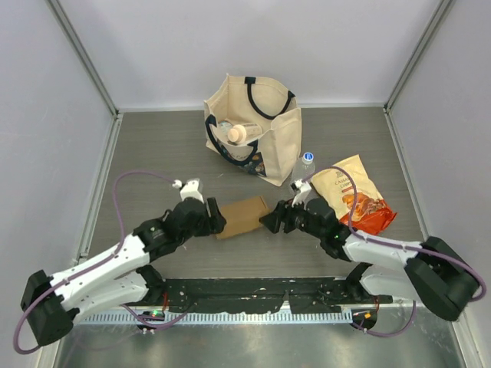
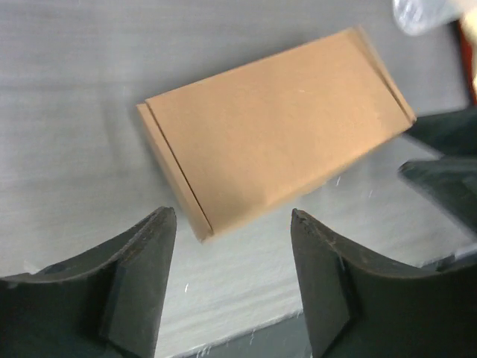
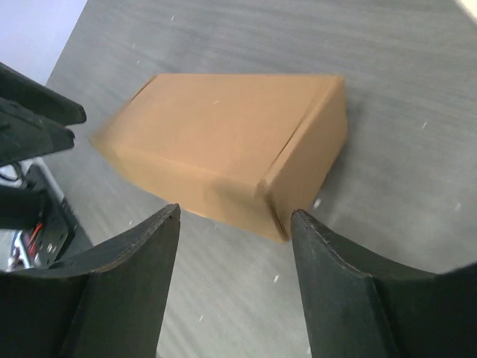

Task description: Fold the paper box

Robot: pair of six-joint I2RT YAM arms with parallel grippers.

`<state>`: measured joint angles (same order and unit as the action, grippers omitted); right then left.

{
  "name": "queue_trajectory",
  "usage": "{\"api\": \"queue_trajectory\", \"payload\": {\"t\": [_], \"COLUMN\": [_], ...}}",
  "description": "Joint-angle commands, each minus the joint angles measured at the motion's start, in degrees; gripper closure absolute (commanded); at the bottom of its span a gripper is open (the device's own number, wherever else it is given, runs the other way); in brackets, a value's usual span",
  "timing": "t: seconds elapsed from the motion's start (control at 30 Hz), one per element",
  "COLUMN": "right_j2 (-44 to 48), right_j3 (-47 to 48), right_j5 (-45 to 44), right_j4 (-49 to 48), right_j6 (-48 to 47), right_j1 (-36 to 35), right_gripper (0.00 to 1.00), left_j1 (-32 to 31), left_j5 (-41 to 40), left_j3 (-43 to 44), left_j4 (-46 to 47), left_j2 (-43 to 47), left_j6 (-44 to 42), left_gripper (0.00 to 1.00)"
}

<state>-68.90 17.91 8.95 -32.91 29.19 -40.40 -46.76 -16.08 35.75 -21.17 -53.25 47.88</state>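
Observation:
The paper box (image 1: 242,216) is plain brown cardboard, closed into a low rectangular box, lying on the grey table between my two grippers. It fills the upper part of the left wrist view (image 2: 276,138) and of the right wrist view (image 3: 223,149). My left gripper (image 1: 216,218) is open and empty, just left of the box's left end (image 2: 233,216). My right gripper (image 1: 270,221) is open and empty, just right of the box's right end (image 3: 235,212). Neither gripper touches the box.
A cream canvas tote bag (image 1: 257,126) with items inside stands at the back centre. A clear bottle (image 1: 304,166) stands beside it. An orange-and-cream snack pouch (image 1: 354,195) lies behind my right arm. Walls close the table's sides and back.

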Motion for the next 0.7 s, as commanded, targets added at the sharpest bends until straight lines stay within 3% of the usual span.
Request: {"api": "queue_trajectory", "payload": {"t": [0.0, 0.07, 0.17, 0.3, 0.53, 0.67], "right_j2": [11.1, 17.2, 21.8, 26.4, 40.5, 47.4], "right_j3": [-1.2, 1.1, 7.4, 11.1, 13.5, 16.6], "right_j5": [-5.0, -8.7, -13.3, -15.9, -20.2, -23.8], "right_j4": [10.1, 24.6, 38.0, 44.0, 49.1, 55.0], "right_j6": [4.8, 4.7, 3.7, 5.6, 10.0, 9.7], "right_j1": [-1.6, -1.6, -1.5, -1.4, -1.4, -1.4], "right_gripper": [0.3, 0.27, 0.27, 0.27, 0.28, 0.28], "left_j1": [-4.7, -4.7, -4.7, -5.1, -19.7, -21.9], "left_j5": [-3.4, -2.4, 2.5, 10.3, -3.2, -9.6], "left_j3": [-2.0, 2.1, 8.2, 13.9, 25.7, 30.5], "left_j4": [-11.1, -15.8, -16.1, -12.4, -9.0, -10.6], "left_j2": [12.9, 15.5, 11.2, -5.4, -28.3, -39.7], "left_j6": [0.3, -2.1, -8.4, -18.7, -35.6, -38.4], "left_gripper": [0.25, 0.11, 0.1, 0.14, 0.1, 0.15]}}
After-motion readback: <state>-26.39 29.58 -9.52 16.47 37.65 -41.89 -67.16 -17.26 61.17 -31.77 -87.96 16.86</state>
